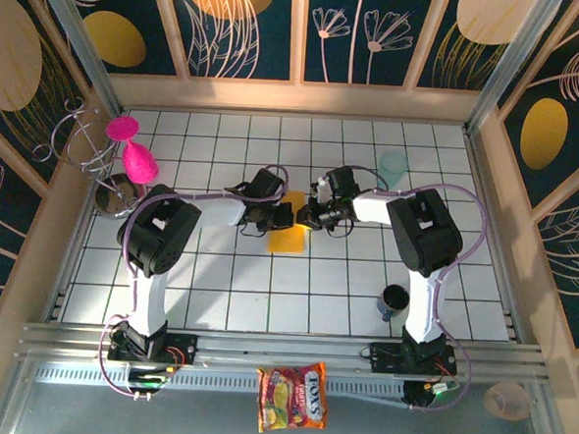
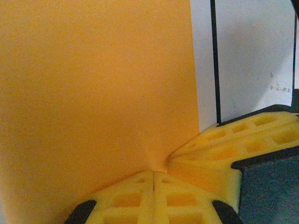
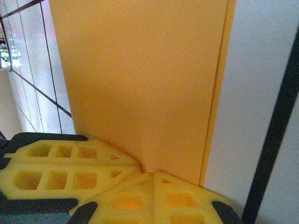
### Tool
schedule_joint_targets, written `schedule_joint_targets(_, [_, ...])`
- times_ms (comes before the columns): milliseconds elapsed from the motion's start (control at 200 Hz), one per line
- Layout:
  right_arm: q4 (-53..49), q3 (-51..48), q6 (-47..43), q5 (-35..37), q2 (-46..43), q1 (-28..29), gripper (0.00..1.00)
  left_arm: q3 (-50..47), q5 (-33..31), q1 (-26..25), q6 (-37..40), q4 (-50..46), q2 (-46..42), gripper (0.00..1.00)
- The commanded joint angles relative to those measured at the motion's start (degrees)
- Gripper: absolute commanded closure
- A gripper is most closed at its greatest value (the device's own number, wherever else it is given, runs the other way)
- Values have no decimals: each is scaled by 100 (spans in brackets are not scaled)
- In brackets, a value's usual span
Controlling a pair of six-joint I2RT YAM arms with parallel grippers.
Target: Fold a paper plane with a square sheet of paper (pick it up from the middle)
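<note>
Left gripper [image 1: 282,217]: jaws fully together, pinched on the square sheet of paper [image 1: 288,237]. In the left wrist view its two yellow foam pads [image 2: 126,200] meet with no gap between them. The paper puckers slightly just where it enters them.

Right gripper [image 1: 306,216]: also closed tight, clamped on the same sheet. Its pads [image 3: 187,200] press together at the paper's edge.

The two grippers sit nose to nose over the middle of the white tiled table [image 1: 216,291]. Each wrist view shows the other arm's pads just beside its own, set at an angle.

The sheet is plain orange-yellow and lies between the two grippers, about centre-table. Most of it stretches from the pinch point toward the arms' bases, and a smaller, darker part shows on the far side. In the right wrist view a thin second strip runs along one long edge (it looks like two layers slightly offset). I cannot tell whether the pinched part is lifted off the tiles or resting on them.

Elsewhere:
- A pink goblet stands at the far left, beside a wire stand [image 1: 78,135].
- A pale teal cup [image 1: 393,165] stands toward the far right of the table.
- A dark cup [image 1: 394,300] stands near the right arm's base.
- A red-and-yellow snack packet [image 1: 293,396] lies on the near ledge in front of the bases, well apart from the paper.
</note>
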Motion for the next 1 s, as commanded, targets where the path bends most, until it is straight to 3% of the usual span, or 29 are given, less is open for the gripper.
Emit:
schedule_joint_targets(0, [-978,-410,-290,1419,846,13,100,-179,78,166,285,-196,118,98])
schedule_joint_targets(460, [-1071,-518,-309,1560,916,-13,100,-1335,306,1161,950,-339,-757,97])
schedule_joint_targets(571, [-1076,-490,-313,1554,905,-13,100,-1246,530,1174,777,-200,-1079,96])
schedule_joint_targets(711, [-1071,-481,-311,1533,897,-12,100,-1270,1192,1090,153,784,-1324,96])
schedule_joint_targets(996, [-1066,-449,-309,1525,967,-13,100,-576,1499,568,-533,1440,-305,96])
